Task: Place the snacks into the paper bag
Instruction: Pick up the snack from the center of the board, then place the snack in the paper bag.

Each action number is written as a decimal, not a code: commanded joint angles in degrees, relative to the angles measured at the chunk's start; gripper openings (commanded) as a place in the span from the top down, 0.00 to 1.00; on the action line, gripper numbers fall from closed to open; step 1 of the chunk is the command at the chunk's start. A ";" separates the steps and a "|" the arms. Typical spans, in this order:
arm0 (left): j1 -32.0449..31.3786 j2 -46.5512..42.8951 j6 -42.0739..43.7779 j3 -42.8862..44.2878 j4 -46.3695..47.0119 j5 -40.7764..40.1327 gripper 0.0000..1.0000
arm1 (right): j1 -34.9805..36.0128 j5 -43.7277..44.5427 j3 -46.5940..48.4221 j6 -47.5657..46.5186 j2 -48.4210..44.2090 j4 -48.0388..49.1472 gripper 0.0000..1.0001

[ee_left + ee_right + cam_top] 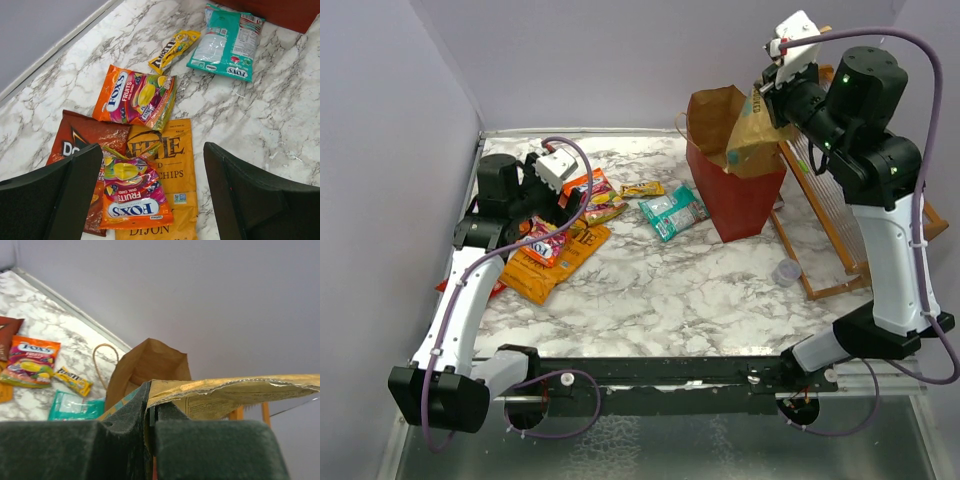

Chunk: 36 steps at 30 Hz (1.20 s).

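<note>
My right gripper (pixel 775 95) (pixel 151 412) is shut on the top edge of a tan-and-teal chip bag (pixel 758 135) (pixel 235 395), which hangs over the open mouth of the red paper bag (pixel 738 200) (pixel 150 362). My left gripper (pixel 542 222) (pixel 152 192) is open, hovering well above a pile of snacks. Below its fingers lies a Fox's fruit pouch (pixel 132 195) on an orange Kettle chips bag (pixel 177 165), beside a dark red Doritos bag (pixel 80 137). Farther off lie a second Fox's pouch (pixel 135 97), a yellow M&M's packet (pixel 172 47) and a teal pouch (pixel 227 42).
An orange wooden rack (pixel 830 235) stands right of the paper bag, with a small clear plastic cup (pixel 786 271) in front of it. Walls close the table at the back and left.
</note>
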 commanded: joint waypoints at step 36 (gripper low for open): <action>0.18 -1.90 1.39 -1.65 2.38 4.15 0.11 | -5.48 -7.79 1.52 -13.48 10.43 9.95 0.99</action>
